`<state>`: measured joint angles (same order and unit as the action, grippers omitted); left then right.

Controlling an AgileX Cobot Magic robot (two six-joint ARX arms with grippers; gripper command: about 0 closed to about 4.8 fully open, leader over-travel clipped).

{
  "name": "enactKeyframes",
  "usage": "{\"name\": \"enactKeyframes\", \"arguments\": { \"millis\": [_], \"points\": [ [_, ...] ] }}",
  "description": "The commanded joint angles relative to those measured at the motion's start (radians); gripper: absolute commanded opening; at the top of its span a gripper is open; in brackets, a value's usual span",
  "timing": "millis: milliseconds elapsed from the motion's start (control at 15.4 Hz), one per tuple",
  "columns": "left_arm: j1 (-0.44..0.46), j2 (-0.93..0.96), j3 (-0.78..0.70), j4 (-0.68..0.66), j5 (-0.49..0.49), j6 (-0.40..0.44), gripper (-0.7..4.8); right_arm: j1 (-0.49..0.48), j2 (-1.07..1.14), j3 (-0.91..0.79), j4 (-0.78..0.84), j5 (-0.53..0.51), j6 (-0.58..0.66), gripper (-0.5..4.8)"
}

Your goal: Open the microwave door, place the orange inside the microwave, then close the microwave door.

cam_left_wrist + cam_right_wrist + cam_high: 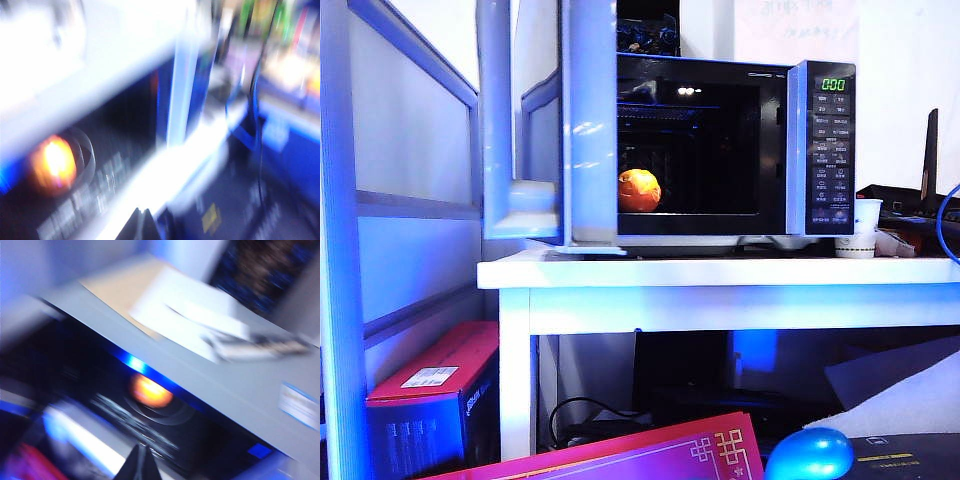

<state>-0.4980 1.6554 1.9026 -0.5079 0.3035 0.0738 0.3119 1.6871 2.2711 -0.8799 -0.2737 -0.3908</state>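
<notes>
I see the orange (639, 190) inside the microwave (720, 150), door (590, 120) swung open left; both grippers, left (142, 225) and right (140, 465), pressed together nearby.

A white table (720, 275) stands against the wall. On its right end sits a white paper cup (861, 232), beside dark clutter (too dim to identify). Beneath, a red box (435, 385) lies left, a glossy blue egg-shaped object (810, 455) near right.

Left gripper (141, 225) fingers together, right gripper (139, 464) fingers closed (both blurred)
</notes>
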Motion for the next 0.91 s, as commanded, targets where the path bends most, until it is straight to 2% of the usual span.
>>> {"name": "enactKeyframes", "arguments": {
  "millis": [65, 130, 195, 324, 389, 454, 778, 908],
  "points": [
    [0.0, -0.055, 0.003, 0.095, 0.003, -0.003, -0.03, 0.002, -0.03, 0.004, 0.014, -0.183, 0.085, -0.01],
    [0.0, -0.089, 0.003, 0.121, -0.021, -0.003, -0.03, 0.002, -0.034, 0.004, 0.008, -0.29, 0.107, -0.01],
    [0.0, -0.122, 0.003, 0.136, -0.086, -0.003, -0.03, 0.002, -0.034, 0.004, -0.005, -0.422, 0.134, -0.01],
    [0.0, -0.162, 0.003, 0.14, -0.2, 0.002, -0.03, 0.002, -0.034, 0.003, -0.013, -0.566, 0.179, -0.01],
    [0.0, -0.183, 0.003, 0.122, -0.3, 0.004, -0.03, 0.037, -0.034, 0.003, -0.014, -0.619, 0.186, -0.01],
    [0.0, -0.188, 0.003, 0.094, -0.334, 0.005, -0.03, 0.06, -0.034, 0.003, -0.013, -0.619, 0.185, -0.01],
    [0.002, -0.187, 0.002, -0.253, -0.518, 0.072, -0.03, 0.14, -0.024, 0.003, 0.034, -0.594, 0.182, -0.01],
    [0.002, -0.185, 0.0, -0.354, -0.517, 0.071, -0.03, 0.14, -0.024, 0.003, 0.037, -0.592, 0.182, -0.01]
  ]
}}
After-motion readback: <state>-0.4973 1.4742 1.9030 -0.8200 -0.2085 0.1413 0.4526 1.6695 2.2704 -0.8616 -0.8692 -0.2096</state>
